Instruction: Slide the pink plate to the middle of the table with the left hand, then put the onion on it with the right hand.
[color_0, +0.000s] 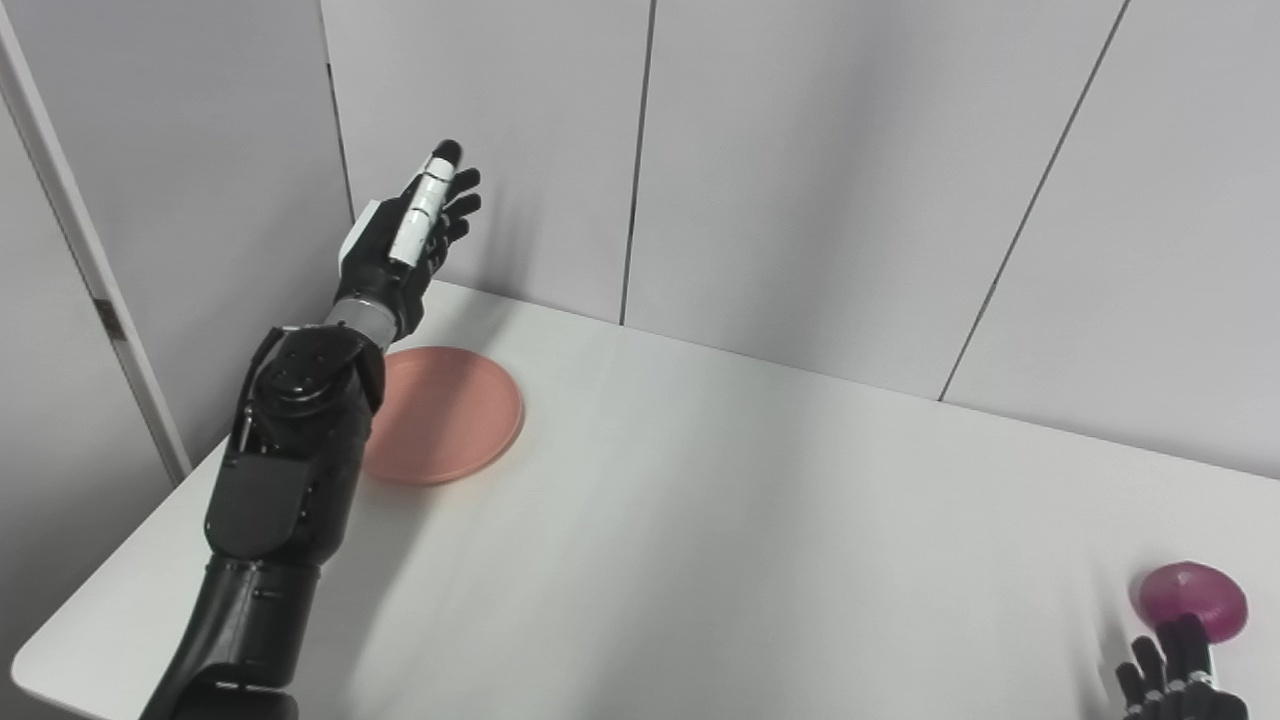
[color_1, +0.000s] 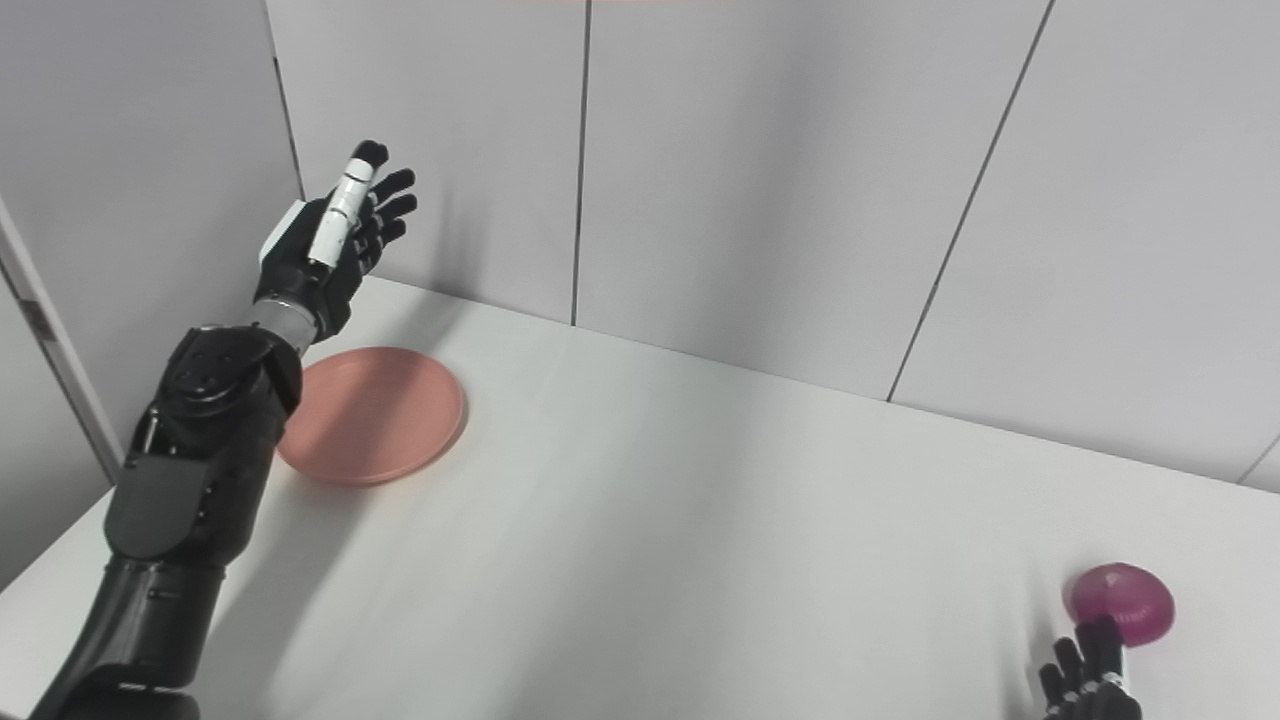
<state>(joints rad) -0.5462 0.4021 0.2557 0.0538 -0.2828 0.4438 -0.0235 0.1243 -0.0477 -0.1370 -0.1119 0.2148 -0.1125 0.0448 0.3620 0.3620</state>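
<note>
Left hand (color_0: 405, 245): raised above pink plate (color_0: 450, 415), fingers apart, empty.
Right hand (color_1: 1085, 675): fingers apart, just beside onion (color_1: 1122, 603).

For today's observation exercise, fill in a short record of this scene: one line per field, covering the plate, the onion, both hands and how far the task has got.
plate: pink plate at the table's far left, bare
onion: purple onion near the right front edge
left hand: left hand raised above and behind the plate, fingers apart, holding nothing
right hand: right hand low by the onion, fingers apart, no grip visible
task stage: plate not yet in the middle; onion not on it
</note>
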